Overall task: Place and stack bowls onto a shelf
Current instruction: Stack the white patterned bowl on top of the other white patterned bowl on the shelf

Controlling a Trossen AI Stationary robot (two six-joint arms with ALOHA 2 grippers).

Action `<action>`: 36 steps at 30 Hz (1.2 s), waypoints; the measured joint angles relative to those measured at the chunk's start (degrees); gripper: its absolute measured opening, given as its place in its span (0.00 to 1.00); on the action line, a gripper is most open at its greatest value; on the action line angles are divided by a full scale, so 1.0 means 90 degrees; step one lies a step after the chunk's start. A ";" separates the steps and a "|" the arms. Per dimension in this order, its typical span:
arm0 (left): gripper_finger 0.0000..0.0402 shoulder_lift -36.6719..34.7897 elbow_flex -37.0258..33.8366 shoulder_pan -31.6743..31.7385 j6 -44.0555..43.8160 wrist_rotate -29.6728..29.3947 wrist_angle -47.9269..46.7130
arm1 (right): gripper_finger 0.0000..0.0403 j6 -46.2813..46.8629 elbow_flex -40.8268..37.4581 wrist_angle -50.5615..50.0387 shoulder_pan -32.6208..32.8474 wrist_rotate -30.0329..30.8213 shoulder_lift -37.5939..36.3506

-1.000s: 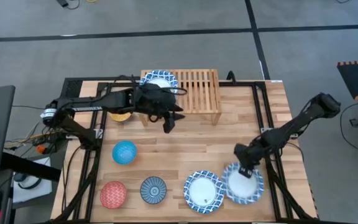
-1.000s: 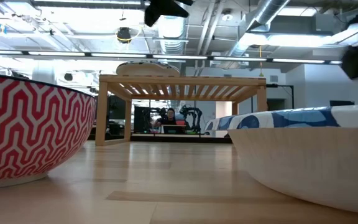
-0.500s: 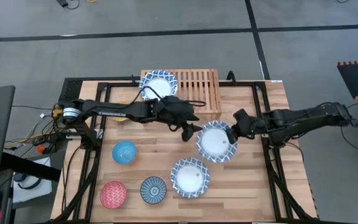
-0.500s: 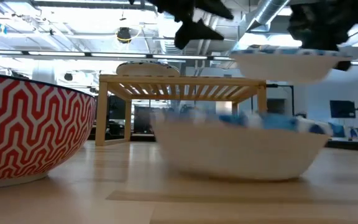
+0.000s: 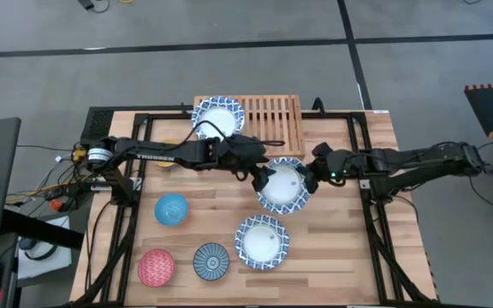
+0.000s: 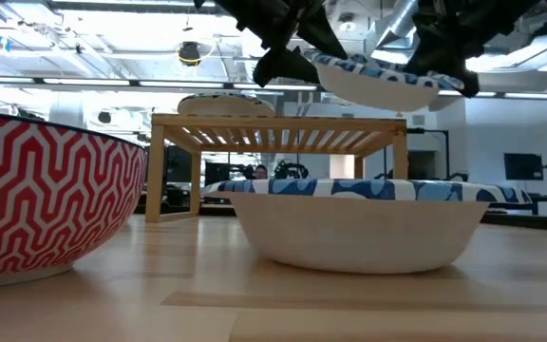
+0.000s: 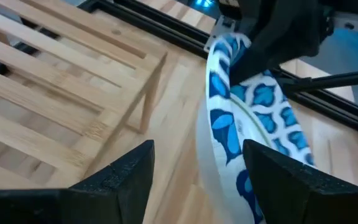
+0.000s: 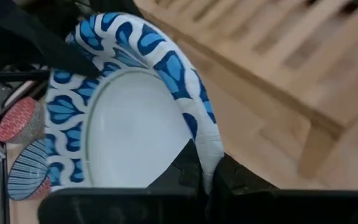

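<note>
Looks like a mid-air handoff: the right gripper (image 5: 313, 174) is pinched on the rim of a blue-rimmed bowl (image 5: 284, 186), held up just in front of the shelf (image 5: 268, 124). The left gripper (image 5: 262, 175) has its fingers spread around the opposite rim. Next, it needs to close before the right lets go.

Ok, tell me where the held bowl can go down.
Free: the shelf slats right of the white bowl on it, and the tabletop at right. Crowded: around the yellow bowl, light blue bowl, red bowl, dark blue bowl.
</note>
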 joint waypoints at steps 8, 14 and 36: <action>0.21 -0.0293 0.0002 0.0008 -0.0418 -0.0378 -0.0273 | 0.11 -0.0555 0.0000 0.0604 -0.0085 -0.0012 -0.0021; 0.03 -0.0710 0.0002 0.0109 -0.0058 -0.0531 -0.0406 | 0.18 -0.0559 0.0017 0.1149 -0.0069 -0.0232 -0.0035; 0.00 -0.2539 0.0005 0.3295 0.0706 -0.0685 -0.2741 | 0.63 -0.1301 0.0007 0.4522 -0.0283 0.0916 -0.0213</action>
